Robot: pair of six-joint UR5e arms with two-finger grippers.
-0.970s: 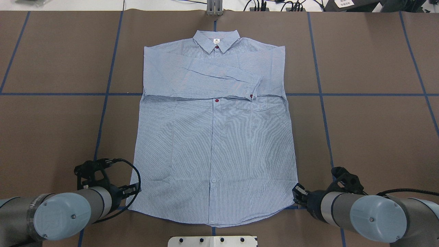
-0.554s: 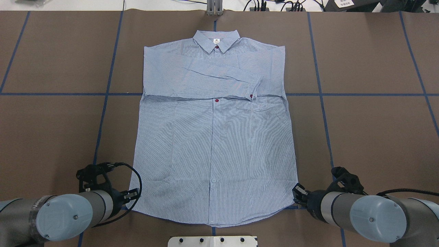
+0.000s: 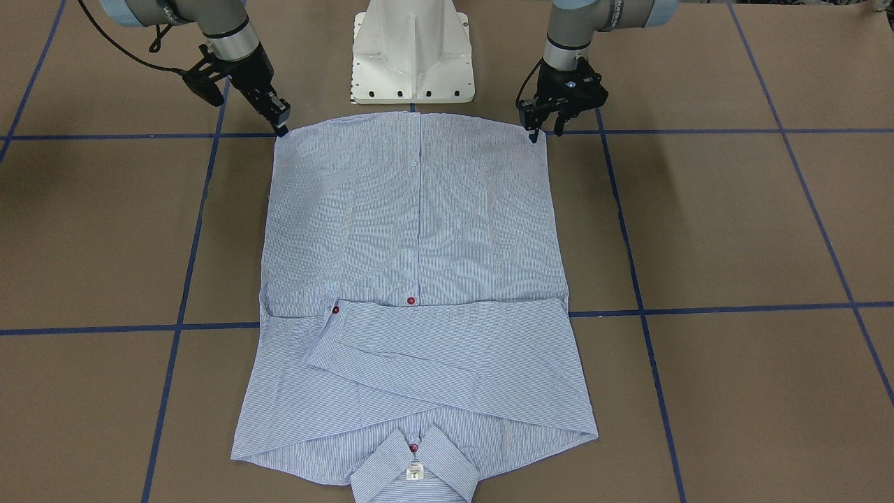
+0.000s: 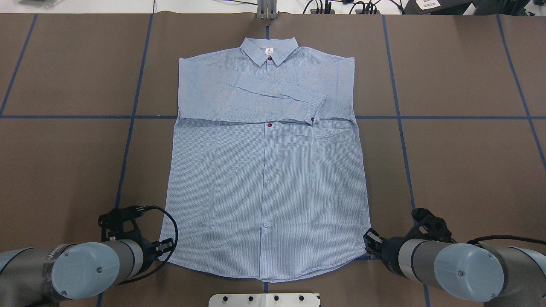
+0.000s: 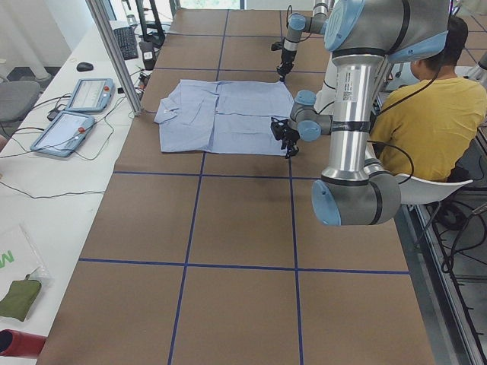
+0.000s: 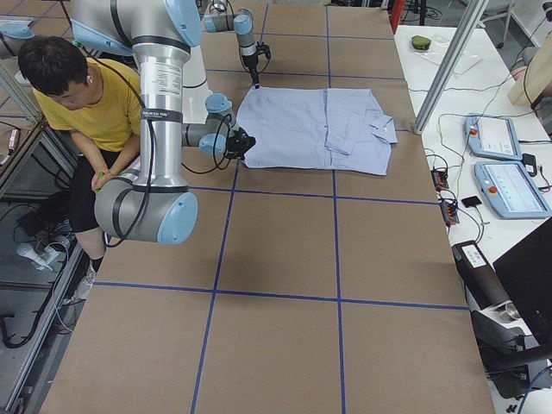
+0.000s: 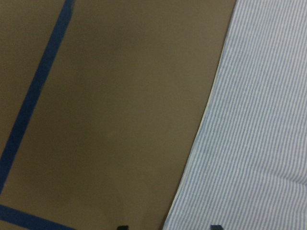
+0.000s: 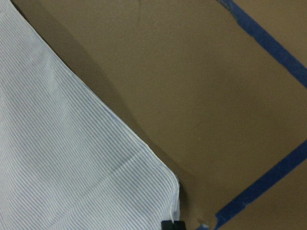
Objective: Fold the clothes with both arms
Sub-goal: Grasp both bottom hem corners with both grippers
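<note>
The shirt [image 4: 264,179] lies flat and face up in the middle of the desk [image 4: 460,162]. Its collar [image 4: 269,49] points to the far edge, away from the robot, and its hem runs along the near edge, just in front of the white pedestal base [image 3: 412,56]. Both sleeves are folded across the chest, one over the other, and a cuff ends beside the chest pocket [image 4: 318,128]. The left gripper [image 3: 539,131] is down at the hem corner on the robot's left. In its wrist view the two fingertips [image 7: 122,227] stand apart, with the shirt's side edge running between them and nothing clamped. The right gripper [image 3: 281,128] is at the opposite hem corner. In its wrist view the fingers show as one small dark tip, drawn together at the very corner of the cloth, and the edge there rises slightly off the desk over a shadow. Blue tape lines [image 4: 448,117] cross the brown surface. A person in a yellow top [image 5: 426,114] sits behind the robot.
</note>
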